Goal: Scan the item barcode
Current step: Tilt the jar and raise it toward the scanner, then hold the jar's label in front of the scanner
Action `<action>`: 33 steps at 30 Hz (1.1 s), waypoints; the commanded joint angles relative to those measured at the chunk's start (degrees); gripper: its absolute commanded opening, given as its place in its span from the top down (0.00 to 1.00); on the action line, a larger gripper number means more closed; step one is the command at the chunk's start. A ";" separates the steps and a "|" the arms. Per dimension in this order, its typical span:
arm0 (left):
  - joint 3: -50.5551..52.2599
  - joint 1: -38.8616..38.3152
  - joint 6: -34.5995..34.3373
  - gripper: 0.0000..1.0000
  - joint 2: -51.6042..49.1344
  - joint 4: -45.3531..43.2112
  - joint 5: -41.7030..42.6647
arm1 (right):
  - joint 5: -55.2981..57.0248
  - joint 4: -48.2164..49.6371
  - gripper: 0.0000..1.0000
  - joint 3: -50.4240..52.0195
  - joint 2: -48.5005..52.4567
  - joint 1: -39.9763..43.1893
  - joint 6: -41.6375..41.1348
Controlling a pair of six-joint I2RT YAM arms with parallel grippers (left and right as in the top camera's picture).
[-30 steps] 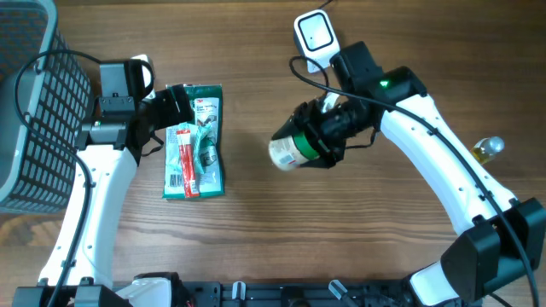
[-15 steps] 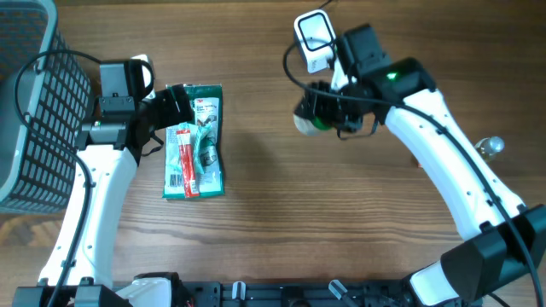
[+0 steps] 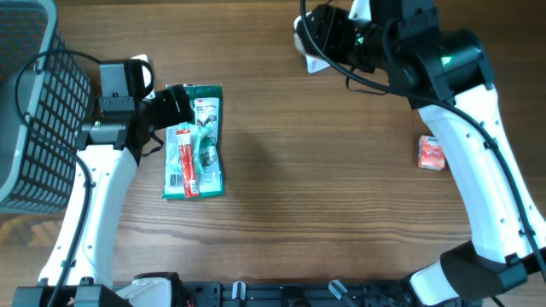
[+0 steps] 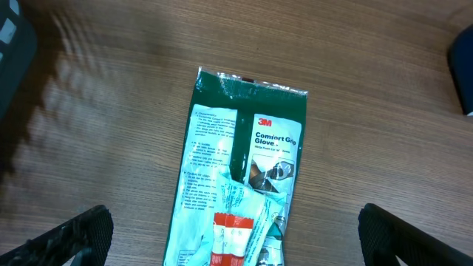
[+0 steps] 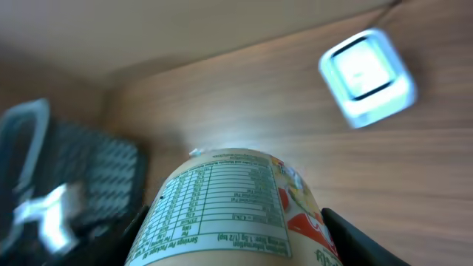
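My right fingers [image 5: 355, 240] stay clamped on the green-and-white labelled can [image 5: 229, 199], which has travelled from mid-table to the far edge, just beside the white square scanner [image 5: 366, 77]. That move uncovers a small red packet [image 3: 431, 152] on the wooden table [image 3: 324, 188]. My left fingers [image 4: 74, 236] remain spread wide above the green glove packet [image 4: 244, 162], unmoved.
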State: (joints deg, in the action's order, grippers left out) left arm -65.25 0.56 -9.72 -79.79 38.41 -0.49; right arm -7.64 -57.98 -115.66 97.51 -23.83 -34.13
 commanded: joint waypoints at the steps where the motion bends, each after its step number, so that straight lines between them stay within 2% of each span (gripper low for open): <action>1: -0.63 0.31 0.26 0.00 0.61 -0.17 0.48 | 12.33 2.19 0.85 -0.90 4.61 -0.09 2.36; 3: -0.63 0.31 0.28 0.00 0.61 -0.17 0.48 | 12.33 4.81 0.89 -0.87 7.54 -0.09 5.25; 6: -0.63 0.31 0.28 0.00 0.61 -0.17 0.48 | 13.03 8.46 0.89 -0.87 12.35 0.04 5.90; 11: -0.63 0.31 0.28 0.00 0.61 -0.17 0.48 | 25.46 15.19 0.91 -0.85 20.37 0.24 10.67; 16: -0.63 0.31 0.28 0.00 0.61 -0.17 0.48 | 25.66 22.69 0.92 -0.85 27.10 0.24 14.71; 19: -0.63 0.31 0.28 0.00 0.61 -0.17 0.48 | 25.81 28.92 0.88 -0.85 31.30 0.39 14.64; 23: -0.63 0.31 0.28 0.00 0.61 -0.17 0.48 | 25.81 36.00 0.95 -0.85 35.63 1.46 14.62; 30: -0.63 0.31 0.28 0.00 0.61 -0.17 0.48 | 25.57 42.91 0.96 -0.83 37.99 4.37 14.58; 33: -0.63 0.31 0.28 0.00 0.61 -0.17 0.48 | 20.70 45.68 0.95 -0.68 38.03 5.09 14.64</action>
State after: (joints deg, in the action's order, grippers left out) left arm -65.25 0.56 -9.74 -79.79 38.41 -0.49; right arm 16.43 -14.61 -115.66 135.17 -19.44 -20.21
